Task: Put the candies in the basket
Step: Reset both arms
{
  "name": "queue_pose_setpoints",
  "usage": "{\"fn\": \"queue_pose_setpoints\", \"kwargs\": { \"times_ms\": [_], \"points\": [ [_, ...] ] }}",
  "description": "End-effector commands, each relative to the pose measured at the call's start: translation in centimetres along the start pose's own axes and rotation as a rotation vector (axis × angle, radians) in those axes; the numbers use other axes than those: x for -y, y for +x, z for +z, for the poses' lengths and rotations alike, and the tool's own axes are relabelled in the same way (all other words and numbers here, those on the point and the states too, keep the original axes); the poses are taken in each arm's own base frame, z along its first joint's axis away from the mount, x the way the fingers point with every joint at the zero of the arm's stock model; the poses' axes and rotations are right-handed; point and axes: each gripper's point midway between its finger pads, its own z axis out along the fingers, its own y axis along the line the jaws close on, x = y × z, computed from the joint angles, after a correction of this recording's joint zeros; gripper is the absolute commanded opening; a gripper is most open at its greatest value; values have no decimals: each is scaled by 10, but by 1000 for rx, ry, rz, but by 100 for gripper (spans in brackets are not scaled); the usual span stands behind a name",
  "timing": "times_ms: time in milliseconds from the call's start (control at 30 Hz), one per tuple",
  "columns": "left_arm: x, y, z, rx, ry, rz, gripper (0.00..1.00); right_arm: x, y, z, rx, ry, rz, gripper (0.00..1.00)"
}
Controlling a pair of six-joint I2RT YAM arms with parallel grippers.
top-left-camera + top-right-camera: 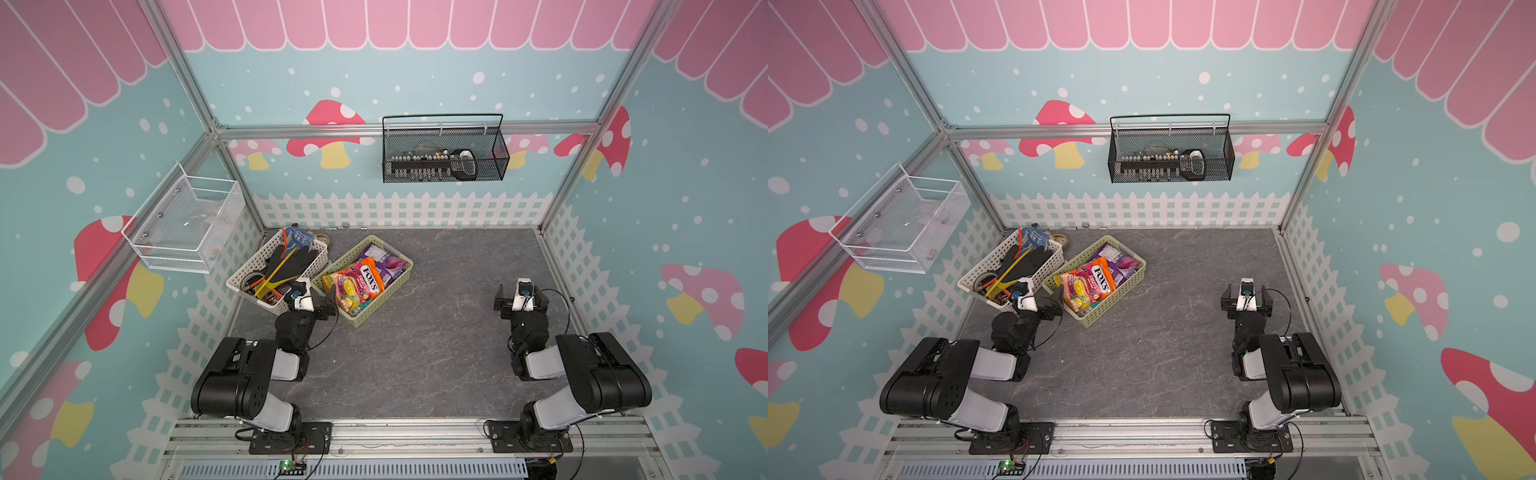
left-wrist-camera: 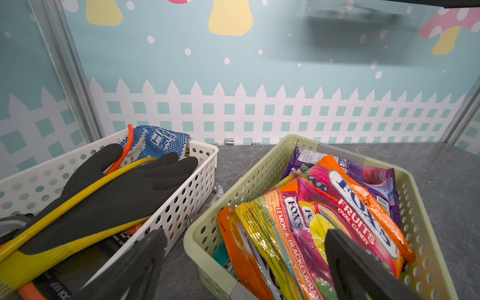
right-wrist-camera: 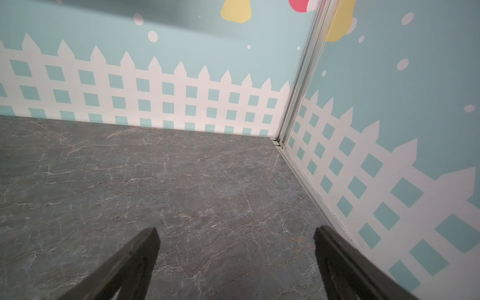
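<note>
The pale yellow-green basket (image 1: 405,266) (image 1: 1138,270) (image 2: 205,233) stands at the back left of the table. Several candies (image 1: 361,282) (image 1: 1096,282) (image 2: 337,207) lie piled inside it: orange FOX'S bags on top, purple ones at the far end, a teal sliver (image 2: 220,255) at the near corner. My left gripper (image 1: 311,289) (image 1: 1038,289) (image 2: 246,236) hangs open at the basket's near corner, one finger above the bags, the other over the gap beside it, holding nothing. My right gripper (image 1: 520,297) (image 1: 1246,299) (image 3: 236,233) is open over bare table at the right.
A white perforated basket (image 1: 249,270) (image 2: 202,155) with black gloves, a blue glove and tools stands just left of the green one. A white mesh basket (image 1: 183,224) hangs on the left wall, a black wire-mesh basket (image 1: 444,153) on the back wall. The right wall is close to my right gripper.
</note>
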Motion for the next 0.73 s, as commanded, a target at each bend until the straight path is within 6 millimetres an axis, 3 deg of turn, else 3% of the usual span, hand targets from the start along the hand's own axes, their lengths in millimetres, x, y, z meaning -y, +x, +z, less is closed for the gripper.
{"fn": "queue_pose_setpoints", "kwargs": {
  "times_ms": [0, 700],
  "points": [
    [-3, -1, 4, -4, -16, 3, 99, 1, 0, -2, -1, -4, 19, 99],
    [-4, -1, 5, -8, -4, -7, 99, 1, 0, -2, -2, -3, 19, 99]
  ]
}}
